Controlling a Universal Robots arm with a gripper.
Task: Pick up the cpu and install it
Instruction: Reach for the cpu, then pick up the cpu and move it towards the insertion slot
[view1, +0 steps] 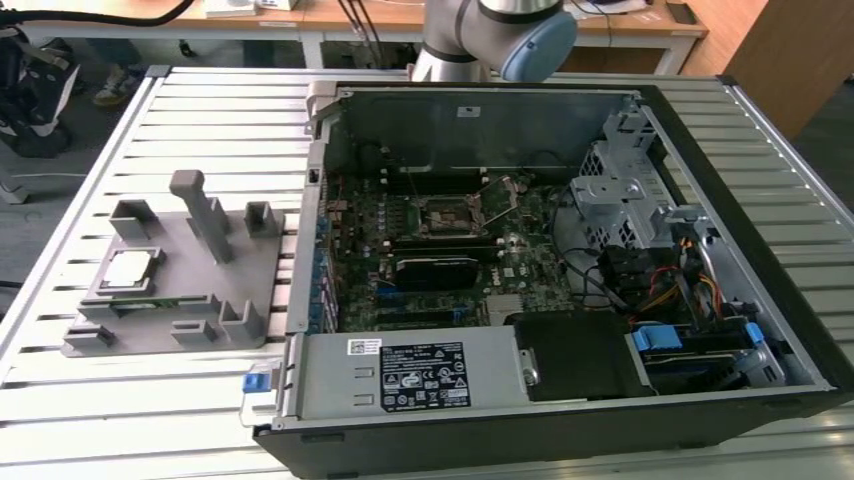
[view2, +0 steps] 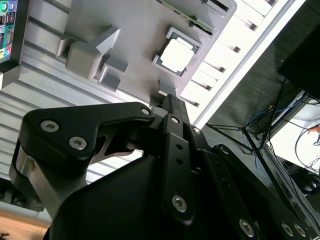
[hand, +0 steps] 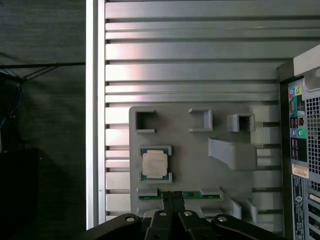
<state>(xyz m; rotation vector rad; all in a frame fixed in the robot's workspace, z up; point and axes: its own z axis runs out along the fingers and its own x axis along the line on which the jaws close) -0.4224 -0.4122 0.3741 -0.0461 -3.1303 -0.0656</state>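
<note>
Arm (view1: 497, 35): I see it rising at the far edge of the table, behind the computer case.
Gripper (hand: 173, 194) (view2: 167, 100): in both wrist views I find it hanging high over the grey fixture, touching nothing.
Tool state: fingers (hand: 167, 202) drawn together to a narrow tip with no gap that I can make out. Nothing is held.
Cpu (view1: 130, 270) (hand: 154, 164) (view2: 176, 55): lies flat, silver top up, in a square pocket of the fixture framed by raised corner pieces. Not yet picked up.
Cpu, place in scene: in the part of the fixture towards the exterior view's left, well apart from the case and the socket.
Cpu to gripper: in the first wrist view the fingertips line up over the green strip, beside the cpu rather than above it.
Fixture (view1: 227, 285) (hand: 190, 160) (view2: 135, 30): grey plastic plate with upright blocks and one tall post, resting on the table just beside the case, on the exterior view's left.
Green strip (view1: 171, 300) (hand: 192, 195): narrow board in a slot on the fixture's near side, next to the cpu pocket. I take it for a memory stick, though it is too small to be sure.
Table (view1: 200, 110): slatted metal top.
Computer case (view1: 481, 125): open, lying on its side on the exterior view's right.
Motherboard (view1: 534, 260): flat on the case floor.
Socket (view1: 447, 215): black-framed square near the middle of the board.
Power supply (view1: 400, 375): silver box at the near-left corner of the case.
</note>
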